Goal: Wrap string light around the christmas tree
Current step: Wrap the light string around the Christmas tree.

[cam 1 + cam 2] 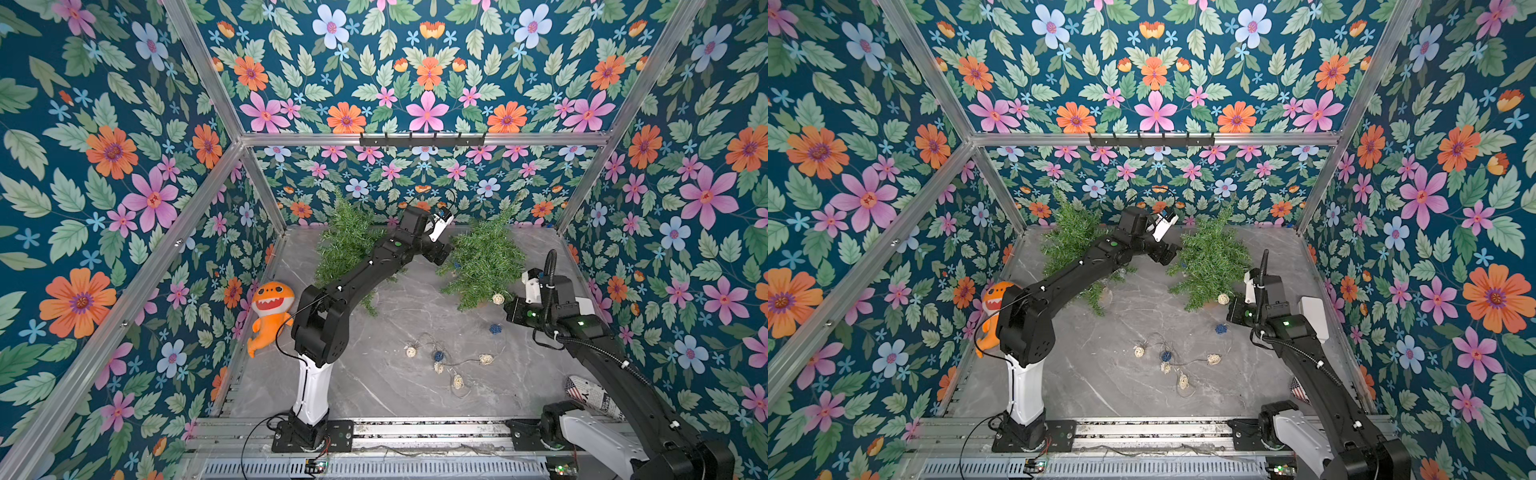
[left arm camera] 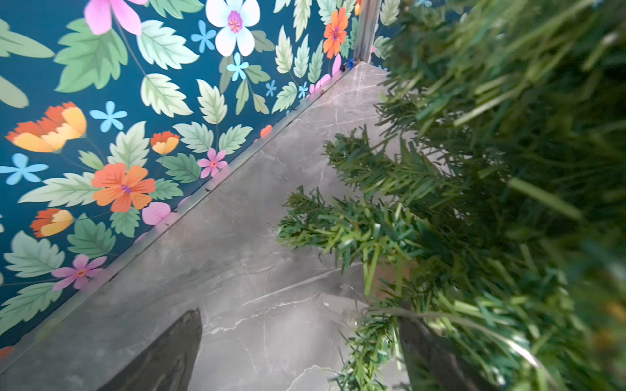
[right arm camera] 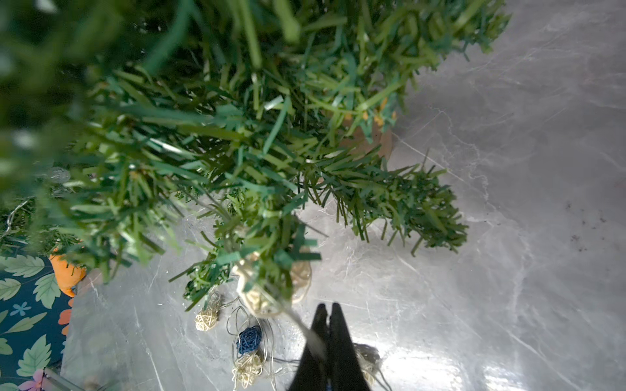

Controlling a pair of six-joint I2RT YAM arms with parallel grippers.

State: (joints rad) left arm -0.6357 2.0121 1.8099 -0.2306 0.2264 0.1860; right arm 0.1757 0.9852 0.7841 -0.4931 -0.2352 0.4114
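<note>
Right gripper (image 3: 327, 333): fingers pinched together on the thin wire of the string light (image 3: 249, 340). We judge this tensions it off the wicker ball (image 3: 259, 299) lodged at the christmas tree's branch tips.

Left gripper (image 2: 301, 320): fingers wide apart, nothing visibly between them, one buried among the back branches.

Tree stands upright, tip up. The string runs from its base toward the near table (image 1: 374, 386) edge.

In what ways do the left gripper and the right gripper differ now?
The left gripper is wide open; the right gripper is shut on the wire of the string light. The left gripper is at the far side of the tree, one finger among branches; the right gripper is at its near side. Both are at the same tree.
</note>
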